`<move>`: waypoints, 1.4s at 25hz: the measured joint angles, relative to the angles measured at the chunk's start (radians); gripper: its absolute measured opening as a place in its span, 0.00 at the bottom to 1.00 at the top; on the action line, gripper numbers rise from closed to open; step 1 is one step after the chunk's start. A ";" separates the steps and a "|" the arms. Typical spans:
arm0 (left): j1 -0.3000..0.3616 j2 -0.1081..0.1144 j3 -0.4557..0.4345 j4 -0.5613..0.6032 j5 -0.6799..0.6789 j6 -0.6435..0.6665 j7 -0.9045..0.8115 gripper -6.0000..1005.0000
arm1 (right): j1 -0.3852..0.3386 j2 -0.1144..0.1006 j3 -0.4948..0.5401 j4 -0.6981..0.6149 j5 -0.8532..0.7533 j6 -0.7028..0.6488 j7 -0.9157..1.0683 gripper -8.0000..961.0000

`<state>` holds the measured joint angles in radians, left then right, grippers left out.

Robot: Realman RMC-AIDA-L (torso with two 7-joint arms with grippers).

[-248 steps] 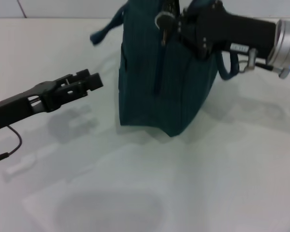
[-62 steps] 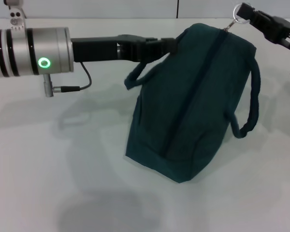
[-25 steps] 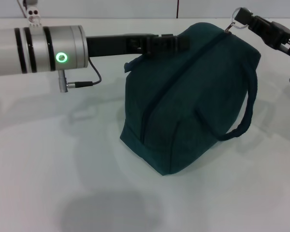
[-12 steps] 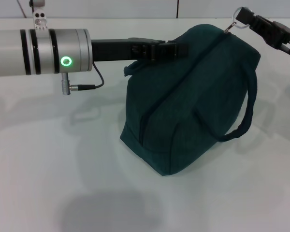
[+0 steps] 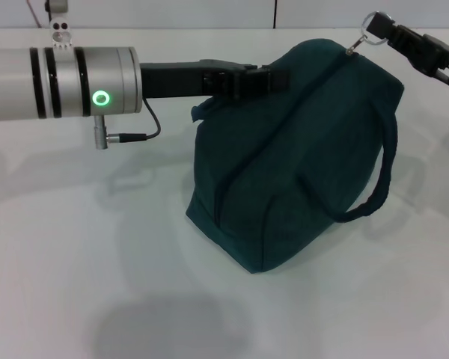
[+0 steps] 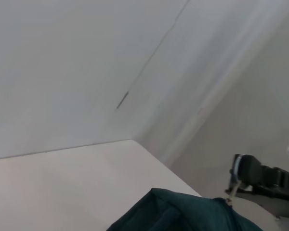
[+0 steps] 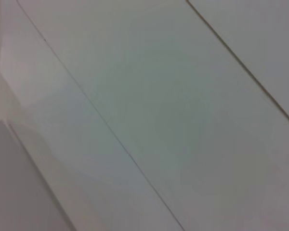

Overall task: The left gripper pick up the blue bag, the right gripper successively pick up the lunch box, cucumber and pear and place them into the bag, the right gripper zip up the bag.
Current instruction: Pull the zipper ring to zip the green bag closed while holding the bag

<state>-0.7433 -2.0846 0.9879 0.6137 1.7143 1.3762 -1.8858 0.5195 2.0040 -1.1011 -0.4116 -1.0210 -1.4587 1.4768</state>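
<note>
1. The blue bag (image 5: 299,149) stood on the white tabletop (image 5: 97,262) near the middle of the head view, its base on the surface and its body leaning slightly.
2. The bag's top appeared closed along its length, so whatever lay inside could not be seen.
3. The left tool (image 5: 273,78) reached in from the robot's left, its black tip against the bag's upper edge beside one rolled handle (image 5: 202,111); whether it was clamped on the fabric could not be told.
4. A green ring light (image 5: 101,97) glowed on the silver wrist of the left arm, with a thin black cable (image 5: 146,129) looping below it.
5. The right tool (image 5: 382,28) sat at the bag's far upper corner, closed on the zipper ring (image 5: 373,21), which stood raised above the fabric.
6. The second handle (image 5: 378,179) hung in a loop down the bag's side nearer the robot's right.
7. The left wrist view caught the bag's top edge (image 6: 183,214) and, beyond it, the right tool (image 6: 245,173) at the ring pull.
8. The right wrist view showed only pale panelled wall (image 7: 144,115).
</note>
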 joint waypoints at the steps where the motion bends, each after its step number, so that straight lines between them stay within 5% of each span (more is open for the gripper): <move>1: 0.001 0.000 0.000 0.000 -0.001 0.007 0.012 0.19 | 0.000 0.000 0.000 0.005 0.003 0.000 0.002 0.03; 35: 0.023 -0.003 0.058 -0.008 -0.083 0.219 0.253 0.06 | -0.010 -0.004 0.041 0.127 0.019 0.101 0.107 0.04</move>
<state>-0.7205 -2.0877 1.0460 0.6058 1.6311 1.5957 -1.6324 0.5093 2.0001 -1.0605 -0.2842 -1.0024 -1.3575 1.5840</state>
